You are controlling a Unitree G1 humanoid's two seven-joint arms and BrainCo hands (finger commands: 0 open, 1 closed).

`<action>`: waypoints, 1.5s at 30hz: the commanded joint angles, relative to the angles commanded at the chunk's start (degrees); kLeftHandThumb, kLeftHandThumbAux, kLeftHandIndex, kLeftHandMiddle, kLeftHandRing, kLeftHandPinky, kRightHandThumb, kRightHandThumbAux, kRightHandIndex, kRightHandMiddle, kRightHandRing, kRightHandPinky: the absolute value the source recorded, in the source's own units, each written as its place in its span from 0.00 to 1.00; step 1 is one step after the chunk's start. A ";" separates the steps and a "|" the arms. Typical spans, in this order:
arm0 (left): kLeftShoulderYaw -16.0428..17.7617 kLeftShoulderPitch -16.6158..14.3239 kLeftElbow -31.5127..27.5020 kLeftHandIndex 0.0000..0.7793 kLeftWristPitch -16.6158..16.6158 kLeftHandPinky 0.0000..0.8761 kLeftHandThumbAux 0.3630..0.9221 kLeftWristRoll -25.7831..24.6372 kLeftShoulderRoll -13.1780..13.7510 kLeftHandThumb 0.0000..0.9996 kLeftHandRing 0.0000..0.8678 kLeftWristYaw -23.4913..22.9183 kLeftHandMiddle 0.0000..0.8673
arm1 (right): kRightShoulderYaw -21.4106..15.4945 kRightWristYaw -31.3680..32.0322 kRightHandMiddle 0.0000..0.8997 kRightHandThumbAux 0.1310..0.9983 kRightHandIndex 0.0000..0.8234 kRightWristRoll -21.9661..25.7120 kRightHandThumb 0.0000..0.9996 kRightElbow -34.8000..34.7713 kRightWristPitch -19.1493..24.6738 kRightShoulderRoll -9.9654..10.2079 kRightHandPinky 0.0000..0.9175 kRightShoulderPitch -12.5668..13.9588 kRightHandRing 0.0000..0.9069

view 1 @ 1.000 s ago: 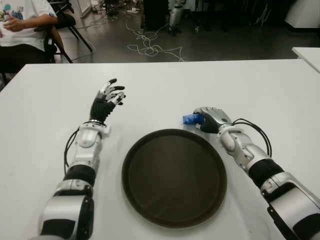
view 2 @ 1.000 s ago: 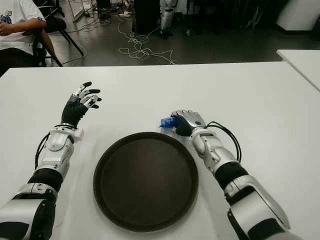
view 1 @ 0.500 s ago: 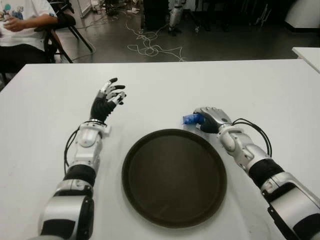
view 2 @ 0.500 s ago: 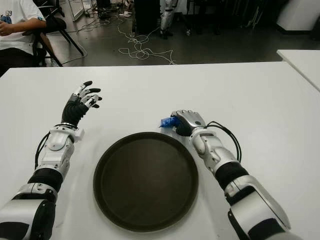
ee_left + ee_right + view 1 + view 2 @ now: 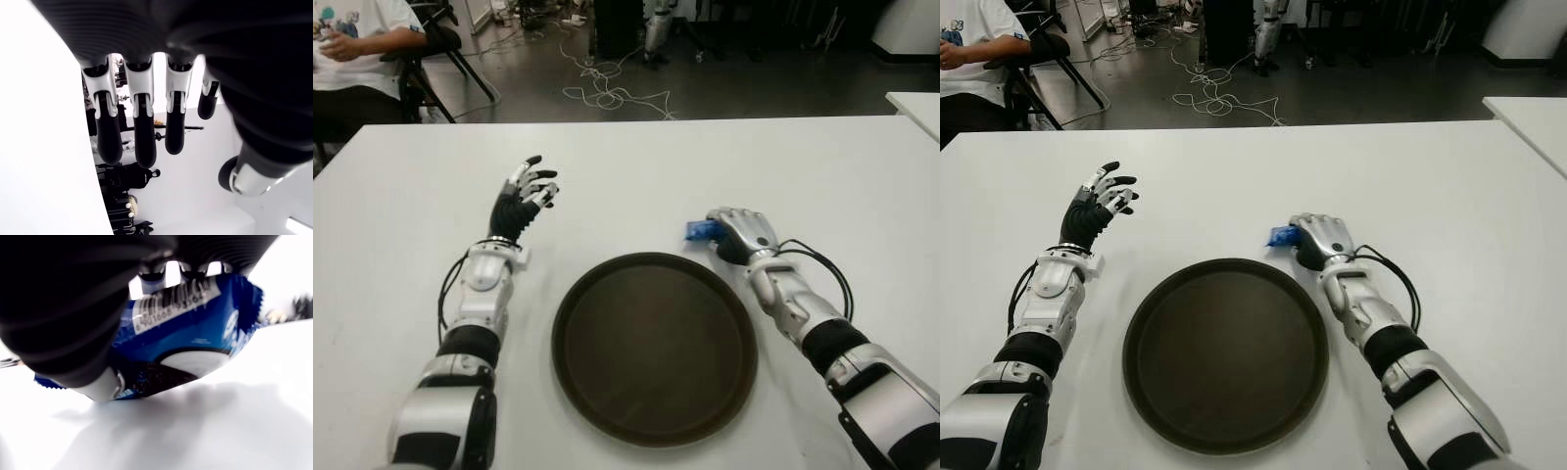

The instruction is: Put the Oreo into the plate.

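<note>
A white table [image 5: 636, 176] is carrying a round dark plate [image 5: 655, 348] near its front edge. Just beyond the plate's far right rim, a blue Oreo packet [image 5: 698, 231] is sitting low against the tabletop, apart from the plate.

Silver-shelled arms with black joint bands and looping black cables end in the left hand [image 5: 522, 201] and right hand [image 5: 741, 232], black-palmed with silver-and-black fingers.
</note>
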 joint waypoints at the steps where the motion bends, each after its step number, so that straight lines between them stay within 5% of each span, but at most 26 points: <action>1: 0.04 0.03 -0.07 0.18 -0.02 0.46 0.48 -0.13 -0.03 0.26 0.37 -0.18 0.32 | -0.05 0.14 0.70 0.70 0.52 0.11 0.68 -0.28 -0.26 -0.09 0.66 0.12 0.68; 11: 0.16 0.19 -0.75 0.18 0.62 0.46 0.49 -0.90 -0.25 0.27 0.37 -0.63 0.32 | -1.46 1.53 0.77 0.70 0.52 1.90 0.68 -1.38 -1.98 -0.04 0.76 0.83 0.77; 26: -0.45 0.22 -0.64 0.18 0.53 0.47 0.47 0.08 0.11 0.25 0.39 0.27 0.33 | -4.23 2.33 0.78 0.70 0.52 3.60 0.68 -4.84 -1.69 -0.06 0.78 2.08 0.78; 45: -0.34 0.09 -0.06 0.18 -0.15 0.46 0.46 0.26 0.08 0.26 0.38 0.82 0.32 | -10.59 -0.56 0.80 0.70 0.52 5.22 0.68 -18.67 -6.76 -2.89 0.81 6.55 0.81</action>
